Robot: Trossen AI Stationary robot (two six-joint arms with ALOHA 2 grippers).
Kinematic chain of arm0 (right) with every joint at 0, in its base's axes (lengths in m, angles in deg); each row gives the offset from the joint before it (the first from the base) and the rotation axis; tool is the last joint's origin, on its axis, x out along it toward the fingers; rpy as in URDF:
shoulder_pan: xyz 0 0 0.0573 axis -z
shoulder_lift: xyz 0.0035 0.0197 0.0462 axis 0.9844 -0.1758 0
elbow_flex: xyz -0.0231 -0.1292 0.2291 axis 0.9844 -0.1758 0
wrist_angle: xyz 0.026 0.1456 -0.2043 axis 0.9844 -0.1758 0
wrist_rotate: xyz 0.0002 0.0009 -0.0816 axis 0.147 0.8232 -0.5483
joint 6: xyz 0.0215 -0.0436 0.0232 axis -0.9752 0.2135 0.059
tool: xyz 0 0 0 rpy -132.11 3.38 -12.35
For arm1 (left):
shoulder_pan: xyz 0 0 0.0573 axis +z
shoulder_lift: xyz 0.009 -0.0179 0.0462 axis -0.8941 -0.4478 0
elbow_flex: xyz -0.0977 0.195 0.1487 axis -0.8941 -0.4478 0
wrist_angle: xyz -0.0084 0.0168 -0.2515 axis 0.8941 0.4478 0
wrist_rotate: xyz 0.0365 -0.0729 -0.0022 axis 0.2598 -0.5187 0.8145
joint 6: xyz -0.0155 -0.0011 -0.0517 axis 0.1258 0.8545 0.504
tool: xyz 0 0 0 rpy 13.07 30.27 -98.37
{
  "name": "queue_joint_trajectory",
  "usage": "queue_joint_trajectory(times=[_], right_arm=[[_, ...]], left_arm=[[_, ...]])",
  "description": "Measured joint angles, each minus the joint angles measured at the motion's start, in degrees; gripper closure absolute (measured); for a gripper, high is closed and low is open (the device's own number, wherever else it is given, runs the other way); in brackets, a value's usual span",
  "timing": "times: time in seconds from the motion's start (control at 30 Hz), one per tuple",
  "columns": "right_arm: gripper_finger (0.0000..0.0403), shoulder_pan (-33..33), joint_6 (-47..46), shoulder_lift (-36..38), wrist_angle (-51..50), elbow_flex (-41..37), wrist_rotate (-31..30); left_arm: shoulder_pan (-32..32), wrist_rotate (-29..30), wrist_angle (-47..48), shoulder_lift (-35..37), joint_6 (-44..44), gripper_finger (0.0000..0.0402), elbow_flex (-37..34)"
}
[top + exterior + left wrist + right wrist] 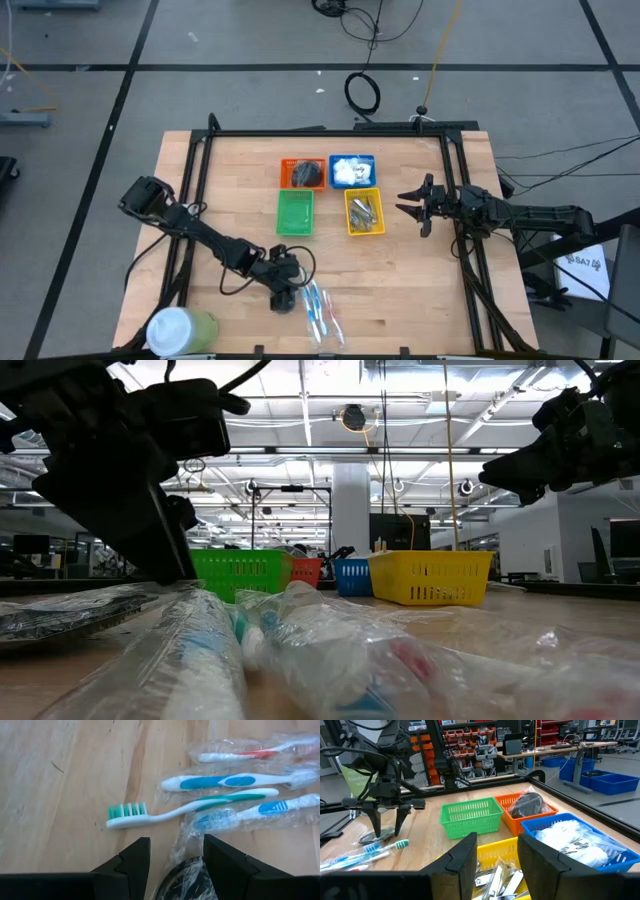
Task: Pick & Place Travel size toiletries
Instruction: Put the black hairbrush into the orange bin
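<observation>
Several slim toothbrushes [225, 781], most in clear wrap and one green one bare, lie flat on the table near its near edge [320, 312]. My left gripper [172, 865] points down beside them [283, 298], open. Its fingers stand on either side of a dark grey round disc in clear wrap [185, 879] that lies on the table [367, 838]. My right gripper [497, 857] hangs open in the air just right of the yellow basket [412, 207]. More dark discs [527, 804] fill the orange basket, white packets [565, 837] the blue one, and silver clippers [495, 877] the yellow one.
Four small baskets sit mid-table: orange [289, 172], blue [352, 158], green [294, 212] and yellow [350, 212]. A big white-and-green tub [180, 330] lies at the near left corner. A black frame [330, 132] borders the table.
</observation>
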Motion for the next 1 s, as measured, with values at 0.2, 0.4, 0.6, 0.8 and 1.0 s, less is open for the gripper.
queue_joint_trajectory(times=[0.2,0.4,0.6,0.8,1.0], right_arm=[[0.0273,0.0,0.0,0.0,0.0,0.0,0.0],[0.0273,0.0,0.0,0.0,0.0,0.0,0.0],[0.0273,0.0,0.0,0.0,0.0,0.0,0.0],[0.0273,0.0,0.0,0.0,0.0,0.0,0.0],[0.0273,0.0,0.0,0.0,0.0,0.0,0.0]], left_arm=[[0.0,-0.1,0.4,0.0,-0.8,0.0225,0.0],[0.0,-1.2,1.3,0.0,-0.9,0.0263,0.0],[0.0,-1.2,1.2,0.0,-2.4,0.0320,0.0],[0.6,-1.2,1.2,0.0,-4.4,0.0383,0.0],[0.7,-1.2,0.9,0.0,-5.3,0.0399,0.0]])
